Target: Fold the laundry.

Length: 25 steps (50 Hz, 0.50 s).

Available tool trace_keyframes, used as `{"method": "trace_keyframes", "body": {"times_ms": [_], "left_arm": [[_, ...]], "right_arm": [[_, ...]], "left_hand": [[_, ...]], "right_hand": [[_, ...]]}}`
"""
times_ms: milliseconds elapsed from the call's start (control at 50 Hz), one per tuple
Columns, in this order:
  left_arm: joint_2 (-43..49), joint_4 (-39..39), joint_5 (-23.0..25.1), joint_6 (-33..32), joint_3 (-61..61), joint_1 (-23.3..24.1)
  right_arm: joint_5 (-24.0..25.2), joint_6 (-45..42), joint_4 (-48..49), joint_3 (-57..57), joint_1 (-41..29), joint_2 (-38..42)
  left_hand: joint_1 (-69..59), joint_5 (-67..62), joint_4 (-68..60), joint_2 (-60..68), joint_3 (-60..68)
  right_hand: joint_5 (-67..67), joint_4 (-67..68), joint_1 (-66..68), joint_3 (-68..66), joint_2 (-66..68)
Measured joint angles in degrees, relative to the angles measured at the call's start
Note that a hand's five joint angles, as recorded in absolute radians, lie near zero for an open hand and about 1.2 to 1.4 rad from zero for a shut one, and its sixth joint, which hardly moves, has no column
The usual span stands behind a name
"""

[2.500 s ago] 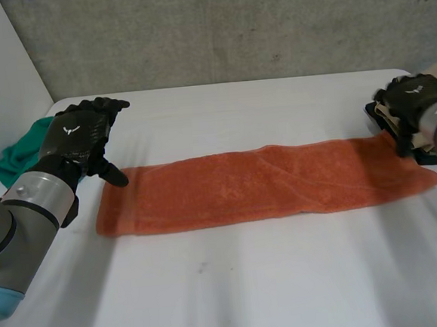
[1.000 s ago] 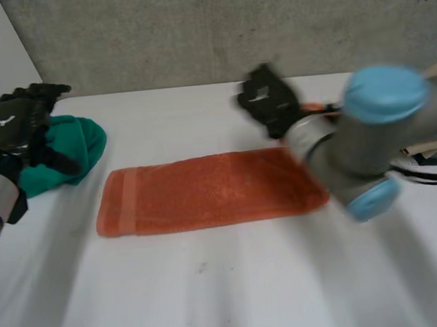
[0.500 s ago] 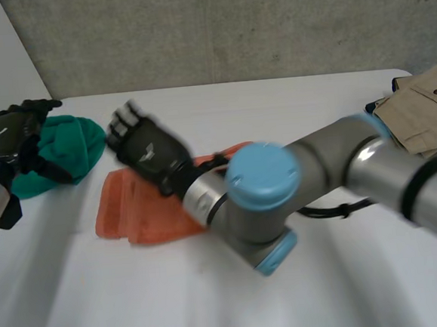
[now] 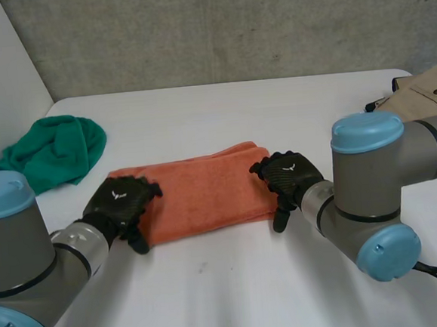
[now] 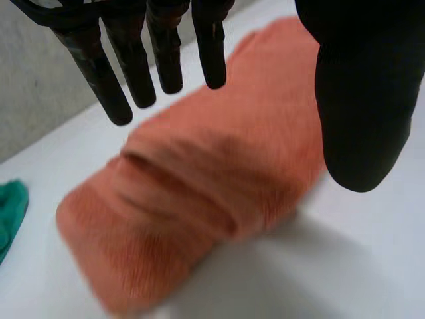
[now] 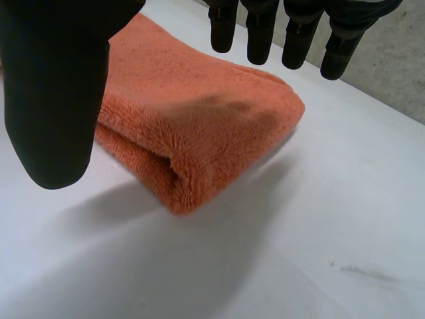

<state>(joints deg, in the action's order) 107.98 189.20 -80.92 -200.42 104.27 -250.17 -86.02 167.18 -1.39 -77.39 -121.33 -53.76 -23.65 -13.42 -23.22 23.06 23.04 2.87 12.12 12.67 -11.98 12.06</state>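
The orange towel (image 4: 198, 191) lies folded in the middle of the white surface (image 4: 235, 283). Its long axis runs side to side across the robot's front, with the right end angled slightly toward the far wall. In the head view the left hand (image 4: 119, 205) sits over the towel's left end and hides that end's near corner. The right hand (image 4: 287, 175) is at the right end, covering part of the short edge there.

In the left wrist view the towel (image 5: 199, 193) shows stacked layers at its end, below the left hand (image 5: 362, 86), whose straight fingers are spread well apart from the thumb. In the right wrist view the folded end (image 6: 192, 126) lies under the right hand (image 6: 56, 86), which is likewise spread with nothing gripped. Whether either hand's fingertips touch the cloth is hard to make out.

A crumpled green cloth (image 4: 55, 150) lies far left, well apart. A beige garment (image 4: 425, 90) at the far right is cut off and partly hidden behind the right arm.
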Motion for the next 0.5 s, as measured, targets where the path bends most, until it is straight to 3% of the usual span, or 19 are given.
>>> {"method": "trace_keyframes", "body": {"times_ms": [260, 500], "left_arm": [[5.49, 8.37, -0.81, -2.54, -0.61, -2.81], [5.72, 7.61, -0.31, -2.33, -0.22, -2.61]], "right_arm": [[-0.94, -1.03, 6.6, -6.58, -0.47, -1.58], [-3.35, 0.45, 7.85, -8.0, -0.82, -2.49]], "left_hand": [[-17.22, -16.43, -17.12, 17.33, 17.26], [-5.02, -4.96, -5.39, 5.99, 6.3]], "right_hand": [[-0.04, 0.0, 0.0, 0.0, 0.0], [-0.05, 0.0, 0.0, 0.0, 0.0]]}}
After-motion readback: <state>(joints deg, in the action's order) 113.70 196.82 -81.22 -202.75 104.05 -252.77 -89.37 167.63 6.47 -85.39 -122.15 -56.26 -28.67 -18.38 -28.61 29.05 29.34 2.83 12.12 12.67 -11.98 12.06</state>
